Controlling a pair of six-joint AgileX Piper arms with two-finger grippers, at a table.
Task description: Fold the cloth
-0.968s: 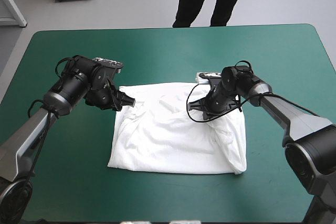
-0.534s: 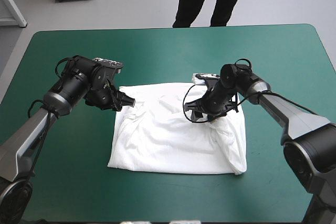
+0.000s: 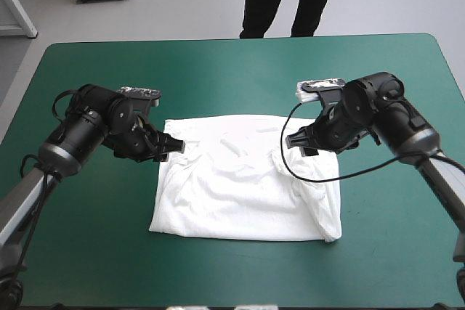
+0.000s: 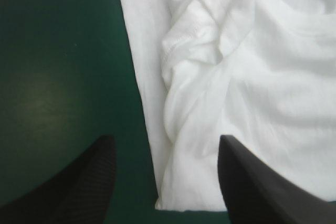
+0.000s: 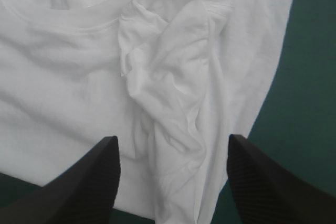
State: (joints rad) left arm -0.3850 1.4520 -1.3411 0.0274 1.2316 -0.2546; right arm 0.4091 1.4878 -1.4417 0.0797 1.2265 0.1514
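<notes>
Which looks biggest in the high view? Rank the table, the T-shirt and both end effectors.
Largest to smallest:
the table
the T-shirt
the left end effector and the right end effector, which look alike, so they are not ranked against each other.

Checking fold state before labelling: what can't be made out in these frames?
- High view: the right gripper is seen from above, so contact with the T-shirt is unclear.
- All views: the top layer hides how the cloth lies underneath.
- Left wrist view: the left gripper stands open at a corner, and the picture's edges cut off the rest of the T-shirt.
</notes>
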